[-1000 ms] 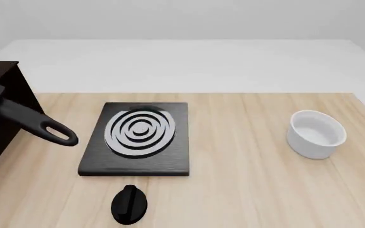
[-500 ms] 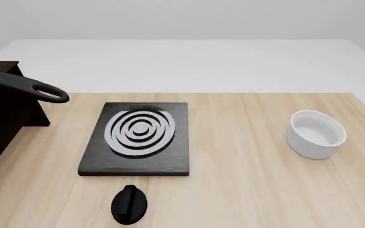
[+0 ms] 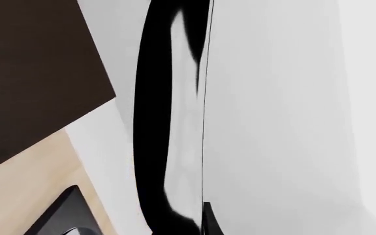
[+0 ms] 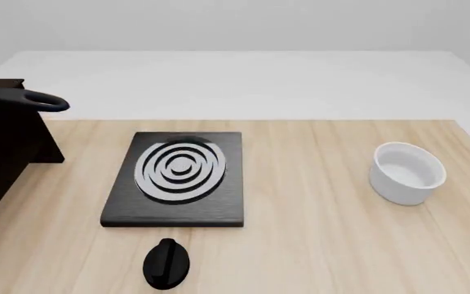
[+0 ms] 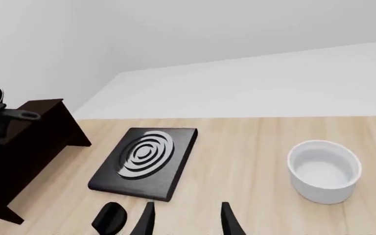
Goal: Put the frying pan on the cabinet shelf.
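Frying pan [image 4: 22,100] sits high at the far left of the front view, only its long black handle with the looped end showing, reaching out level above the top of the cabinet shelf [image 4: 7,153], which stands dark and boxy at the left edge of the worktop [image 4: 317,233]. From the right wrist view the handle [image 5: 15,115] lies over the cabinet's flat top [image 5: 41,132], with part of the left arm just beside it; whether pan and cabinet touch cannot be told. The left wrist view is crossed by the pan's black edge and pale glossy inside [image 3: 155,122], seen very close, so the left end effector's state cannot be told. The right end effector [image 5: 185,220] hangs over the near edge of the worktop with its two dark fingers spread apart and nothing between them. A black stove plate [image 4: 178,177] with silver rings lies mid-worktop, a black knob [image 4: 166,263] just in front of it, and a white bowl [image 4: 406,173] stands well to the right
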Action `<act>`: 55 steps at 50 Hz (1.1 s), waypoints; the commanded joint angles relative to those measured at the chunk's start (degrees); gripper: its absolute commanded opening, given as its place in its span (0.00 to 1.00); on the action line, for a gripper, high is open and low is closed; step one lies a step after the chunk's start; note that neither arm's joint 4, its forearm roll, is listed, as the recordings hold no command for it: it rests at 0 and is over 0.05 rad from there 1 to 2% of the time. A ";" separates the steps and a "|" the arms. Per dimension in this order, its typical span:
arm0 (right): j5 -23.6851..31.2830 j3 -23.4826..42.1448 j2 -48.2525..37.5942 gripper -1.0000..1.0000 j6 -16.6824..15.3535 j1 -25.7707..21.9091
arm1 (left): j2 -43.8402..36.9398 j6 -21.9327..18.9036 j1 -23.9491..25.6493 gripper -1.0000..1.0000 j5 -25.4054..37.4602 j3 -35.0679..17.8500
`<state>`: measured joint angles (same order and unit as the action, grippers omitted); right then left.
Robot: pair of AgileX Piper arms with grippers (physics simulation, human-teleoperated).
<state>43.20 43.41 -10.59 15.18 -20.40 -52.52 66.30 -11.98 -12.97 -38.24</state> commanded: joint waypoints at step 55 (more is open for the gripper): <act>-1.38 -4.35 1.29 1.00 1.37 -0.17 | -20.43 10.05 -11.36 0.00 -12.61 -6.06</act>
<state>41.91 39.76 -9.74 16.23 -20.59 -70.22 74.29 -21.77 -22.25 -43.78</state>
